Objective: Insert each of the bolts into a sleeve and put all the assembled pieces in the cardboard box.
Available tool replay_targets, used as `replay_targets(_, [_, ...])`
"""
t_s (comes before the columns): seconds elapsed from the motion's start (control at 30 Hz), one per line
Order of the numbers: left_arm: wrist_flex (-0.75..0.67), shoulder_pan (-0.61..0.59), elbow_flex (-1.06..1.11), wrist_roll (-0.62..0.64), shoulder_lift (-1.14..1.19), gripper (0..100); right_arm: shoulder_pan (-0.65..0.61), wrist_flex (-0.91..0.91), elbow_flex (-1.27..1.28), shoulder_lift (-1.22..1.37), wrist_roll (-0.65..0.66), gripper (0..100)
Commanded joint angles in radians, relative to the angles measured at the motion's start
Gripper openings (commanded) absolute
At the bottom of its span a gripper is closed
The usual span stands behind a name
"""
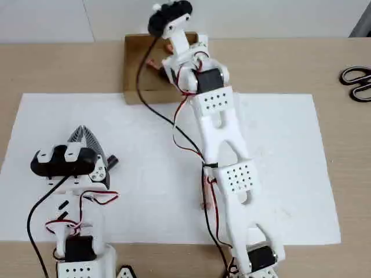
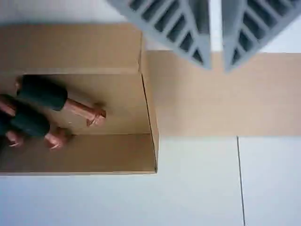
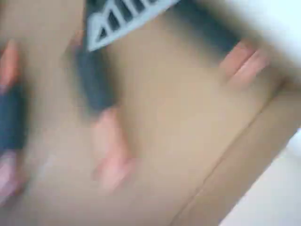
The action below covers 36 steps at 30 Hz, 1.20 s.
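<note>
**Cardboard box.** The cardboard box [image 1: 134,69] sits on the table [image 1: 58,63]. Its near edge rests on the far edge of a white paper sheet [image 1: 145,162].

**Contents.** The left wrist view shows the box [image 2: 150,117] with assembled pieces lying flat on its floor.
- One black sleeve [image 2: 42,92] has a copper bolt [image 2: 84,110] protruding from it, head toward the box wall.
- A second sleeve [image 2: 28,121] lies just beside the first, touching or nearly so. Its bolt [image 2: 56,137] points the same way.
- More copper shows at the box's cut-off end, but what it belongs to cannot be told.
- The right wrist view is blurred. It shows a dark sleeve [image 3: 96,84] with a copper bolt [image 3: 110,150] on the box floor, and further dark and copper shapes near the box walls [image 3: 235,155].

**Right arm.** It stretches across the sheet to the box, and the right gripper [image 1: 164,62] is over the box interior. Whether its claw is apart, together or clamped on a piece cannot be told.

**Left arm.** The left gripper [image 1: 83,130] is well apart from the box, over the sheet, with its tip directed toward the box. In its own wrist view [image 2: 216,63] the claw is together save a narrow slit, with nothing between.

**Other.** Scissors [image 1: 356,81] lie on the bare table, well apart from the box, on the right arm's side.
</note>
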Motion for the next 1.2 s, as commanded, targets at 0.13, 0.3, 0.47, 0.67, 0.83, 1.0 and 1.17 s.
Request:
replay_targets(0.13, [-0.005,0.006,-0.001,-0.002,-0.011,1,0.002,0.341,-0.017,-0.188,0.003,23.4])
replay_targets(0.3, [0.000,0.006,-0.001,-0.002,-0.011,1,0.028,0.348,0.215,-0.194,-0.060,23.4])
replay_targets(0.47, [0.002,0.006,-0.001,-0.002,-0.011,1,0.027,0.348,0.582,-0.308,-0.060,23.4])
replay_targets(0.67, [0.002,0.006,-0.001,-0.002,-0.011,1,0.024,0.341,1.014,-0.547,-0.060,23.4])
replay_targets(0.83, [0.003,0.006,-0.001,-0.002,-0.008,1,0.019,0.338,1.215,-0.748,-0.064,23.4])
replay_targets(1.0, [0.003,0.006,-0.001,-0.002,-0.006,1,0.019,0.337,1.352,-0.929,-0.066,23.4])
replay_targets(1.17, [0.044,0.008,-0.001,-0.002,-0.006,1,0.005,0.337,1.517,-1.104,-0.066,23.4])
